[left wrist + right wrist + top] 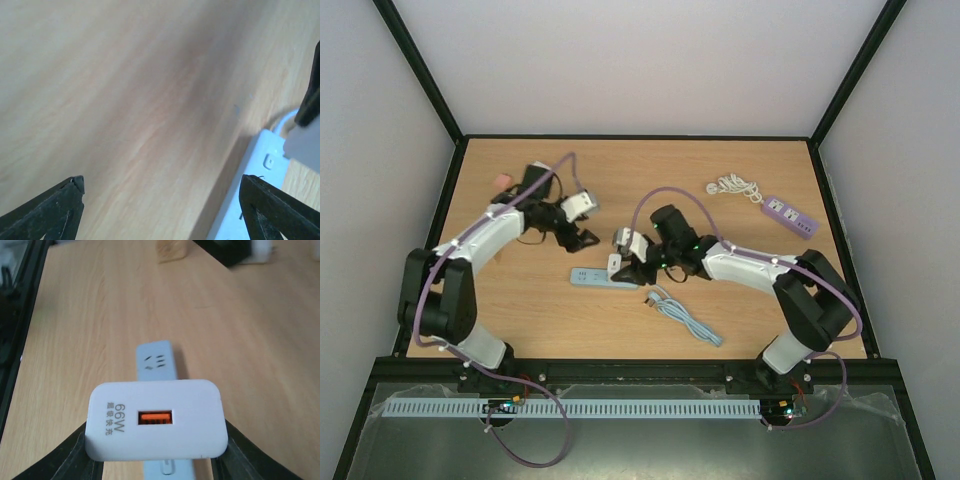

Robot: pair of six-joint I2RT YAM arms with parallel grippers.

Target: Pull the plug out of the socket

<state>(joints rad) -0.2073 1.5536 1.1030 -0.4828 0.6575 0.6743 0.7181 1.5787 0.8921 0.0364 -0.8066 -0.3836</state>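
A white 66W charger plug [156, 419] with an orange USB port sits over the near end of a light-blue socket strip [157, 361]. My right gripper [156, 437] is shut on the plug, one black finger on each short side. I cannot tell whether its pins are still seated. In the top view the right gripper [624, 262] holds the plug [618, 264] at the right end of the strip [592, 277]. My left gripper [580, 233] is open and empty, just above the strip's far side. In the left wrist view its fingers [60, 207] straddle bare wood, with the strip [247, 202] at lower right.
The strip's light-blue cable [685, 318] lies coiled toward the front. A purple power strip [790, 214] with a white cord [735, 186] lies at the back right. A small pink object [501, 183] sits at the back left. A wooden block [172, 250] lies beyond the strip.
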